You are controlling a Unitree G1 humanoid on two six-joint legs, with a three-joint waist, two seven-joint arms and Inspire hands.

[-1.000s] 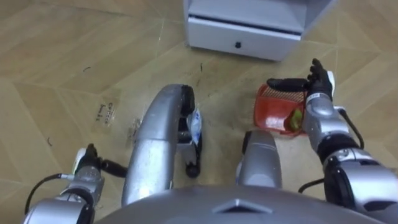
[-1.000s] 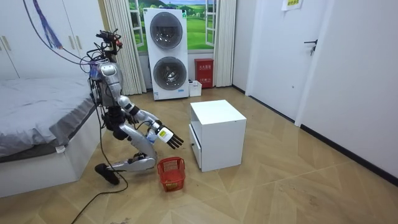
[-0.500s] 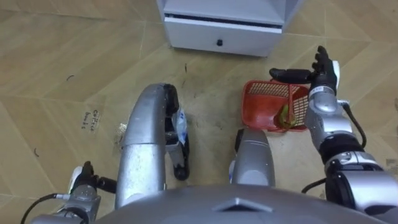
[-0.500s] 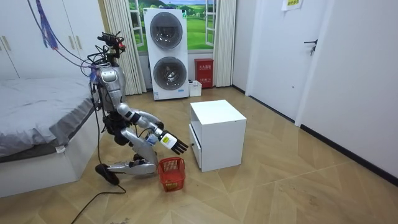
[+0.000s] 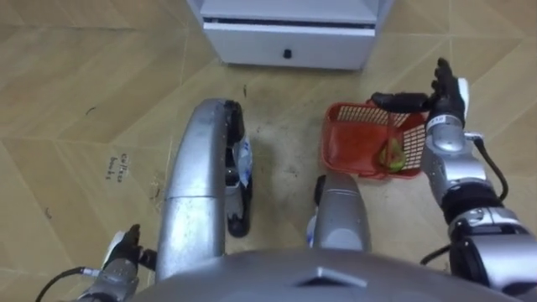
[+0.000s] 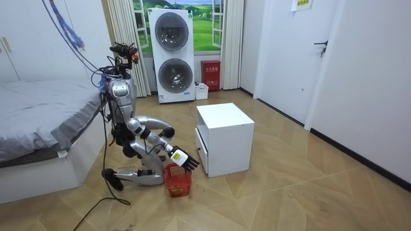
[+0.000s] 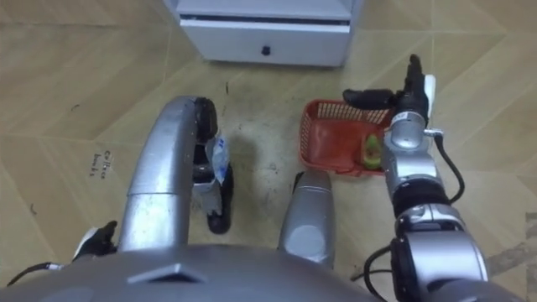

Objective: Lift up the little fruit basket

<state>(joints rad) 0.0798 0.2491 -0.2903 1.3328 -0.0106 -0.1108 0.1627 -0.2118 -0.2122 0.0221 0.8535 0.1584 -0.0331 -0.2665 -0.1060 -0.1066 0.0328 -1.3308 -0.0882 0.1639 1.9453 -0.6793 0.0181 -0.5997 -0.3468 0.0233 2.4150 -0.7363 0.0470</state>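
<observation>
A red mesh fruit basket (image 5: 332, 141) stands on the wooden floor just in front of my right knee, with a green-yellow fruit (image 5: 391, 153) lying in its right part. My right hand (image 5: 445, 94) hovers over the basket's far right corner, open, fingers straight and the thumb stretched left across the far rim. It holds nothing. In the room view I kneel on the floor between the bed and the white cabinet, with the right hand (image 6: 182, 158) just above the basket (image 6: 178, 182). My left hand (image 5: 126, 252) hangs low at the lower left, away from the basket.
A white cabinet (image 5: 285, 42) with a low drawer stands right behind the basket. A bed (image 6: 45, 128) is behind me at the room view's left. Stacked washing machines (image 6: 172, 54) stand at the back wall. Open floor lies to the right of the cabinet.
My right hand has come down and forward to the basket's far rim. My body has sunk lower towards the cabinet, and the eye view has shifted with it.
</observation>
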